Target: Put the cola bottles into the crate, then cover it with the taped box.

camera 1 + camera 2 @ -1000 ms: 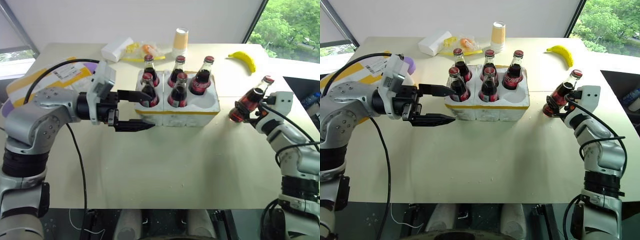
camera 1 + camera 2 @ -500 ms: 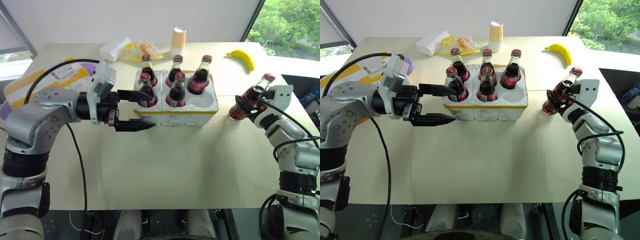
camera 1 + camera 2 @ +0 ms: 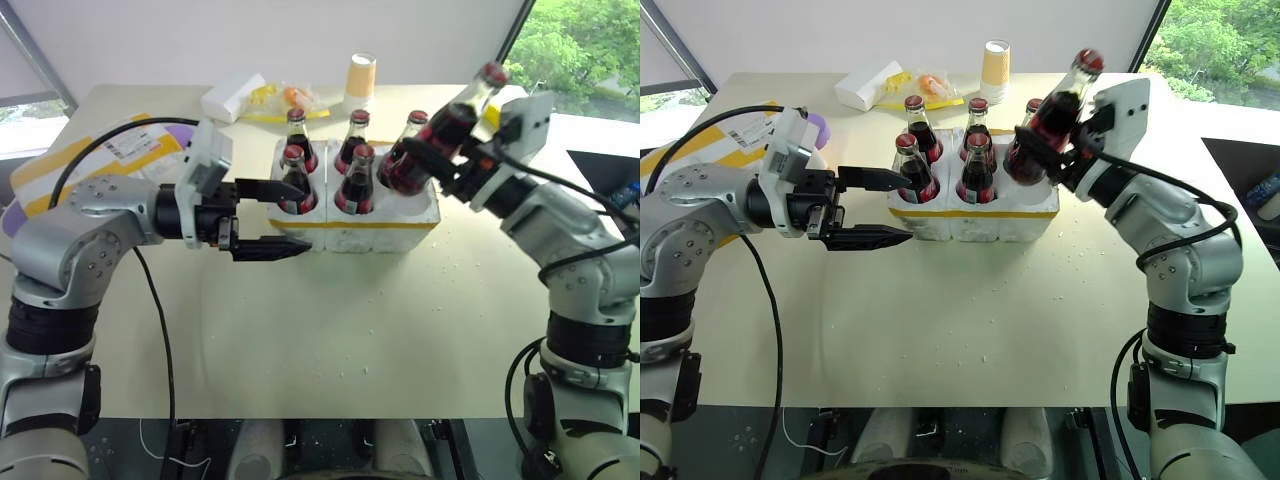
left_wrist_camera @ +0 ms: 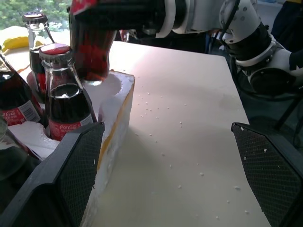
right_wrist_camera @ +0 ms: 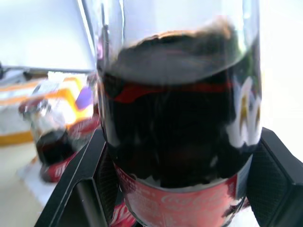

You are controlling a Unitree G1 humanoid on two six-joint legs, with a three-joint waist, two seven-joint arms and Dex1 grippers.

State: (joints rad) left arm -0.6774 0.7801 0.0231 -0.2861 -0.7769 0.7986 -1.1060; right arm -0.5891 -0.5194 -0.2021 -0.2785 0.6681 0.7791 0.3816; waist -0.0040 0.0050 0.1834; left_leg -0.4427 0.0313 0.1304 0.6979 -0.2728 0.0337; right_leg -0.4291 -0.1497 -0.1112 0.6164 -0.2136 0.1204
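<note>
Right gripper [image 3: 1052, 140] jaws clamped on the body of a cola bottle [image 3: 1060, 105], held tilted above the crate's empty right front well, red cap pointing up and away. Left gripper [image 3: 262, 220] jaws spread wide, empty, level beside the crate's left end.

Crate [image 3: 385, 228]: white foam block with a yellow strip along its upper edge, at the middle of a pale table [image 3: 350, 330]; five cola bottles [image 3: 357, 180] upright in its wells. Taped box [image 3: 110, 155] with yellow bands and a white label at the table's left edge, partly hidden by the left arm. Behind the crate: small white box [image 3: 233, 97], paper cup [image 3: 360, 76], a clear packet of yellow and orange items [image 3: 280, 100]. White wall behind, a window with green trees at the right.

Left forearm reaching across toward the right; right arm bent in from the right, wrist raised.

Left wrist view: held bottle's base just above the empty well, white crumbs on the tabletop. Right wrist view: dark cola and red label pressed between the black pads [image 5: 80, 184].
</note>
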